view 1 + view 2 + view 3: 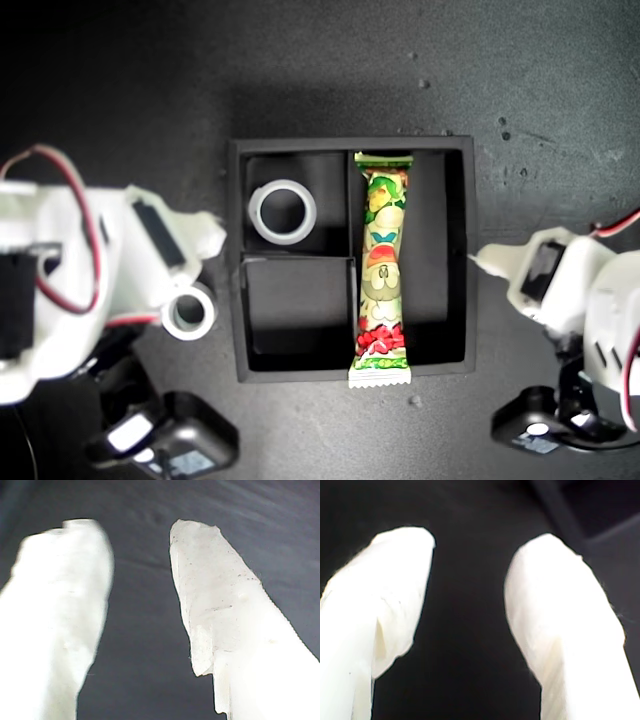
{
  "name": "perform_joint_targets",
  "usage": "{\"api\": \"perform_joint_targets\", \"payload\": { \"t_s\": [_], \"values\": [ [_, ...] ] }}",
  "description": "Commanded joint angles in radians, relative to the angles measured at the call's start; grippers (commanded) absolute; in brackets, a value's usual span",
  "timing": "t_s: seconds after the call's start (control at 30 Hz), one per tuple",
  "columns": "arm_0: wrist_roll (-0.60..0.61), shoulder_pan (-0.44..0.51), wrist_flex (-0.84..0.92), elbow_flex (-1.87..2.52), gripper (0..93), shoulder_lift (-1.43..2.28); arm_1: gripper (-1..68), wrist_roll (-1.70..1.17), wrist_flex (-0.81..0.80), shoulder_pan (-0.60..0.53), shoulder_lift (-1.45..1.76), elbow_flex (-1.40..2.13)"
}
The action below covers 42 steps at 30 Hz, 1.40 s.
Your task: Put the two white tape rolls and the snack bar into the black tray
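The black tray [455, 255] is my landmark. The snack bar [383, 270] lies lengthwise in its long compartment, one crimped end overhanging the wall because it barely fits. One tape roll [283, 211] sits in a small compartment; the neighbouring small compartment is vacant. The other tape roll [189, 312] lies outside, just beside the tray's wall, under an arm. My first gripper [142, 595] and my second gripper [470, 600] both have jaws spread, pinching nothing, over bare dark table [120, 80]
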Motion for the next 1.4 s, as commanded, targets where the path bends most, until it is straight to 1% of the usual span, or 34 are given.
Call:
{"api": "perform_joint_targets", "payload": {
  "t_s": [0.0, 0.1, 0.27, 0.33, 0.43, 0.57, 0.7, 0.97, 1.37],
  "values": [
    [-0.112, 0.092, -0.032, 0.092, 12.8, 0.066, 3.6, 0.172, 0.006, 0.025, 0.216, 0.264],
    [-0.190, 0.181, -0.081, 0.140, 13.5, 0.038, 3.4, 0.261, -0.052, 0.021, 0.365, 0.463],
    [-0.305, 0.313, -0.163, 0.210, 14.9, 0.026, 1.2, 0.407, -0.212, -0.009, 0.695, 0.836],
    [-0.347, 0.350, -0.245, 0.305, 15.5, 0.072, 0.6, 0.453, -0.287, -0.031, 0.848, 0.992],
    [-0.411, 0.376, -0.433, 0.517, 15.7, 0.169, 0.0, 0.480, -0.443, -0.051, 1.077, 1.255],
    [-0.468, 0.385, -0.592, 0.709, 15.6, 0.227, -0.5, 0.506, -0.652, -0.055, 1.255, 1.562],
    [-0.472, 0.373, -0.644, 0.742, 15.5, 0.202, -0.6, 0.535, -0.861, -0.058, 1.256, 1.741],
    [-0.431, 0.328, -0.721, 0.738, 15.5, 0.138, -0.6, 0.537, -1.236, -0.066, 1.258, 2.019],
    [-0.388, 0.281, -0.765, 0.742, 15.5, 0.061, -0.6, 0.518, -1.264, -0.097, 1.258, 2.042]
  ]
}}
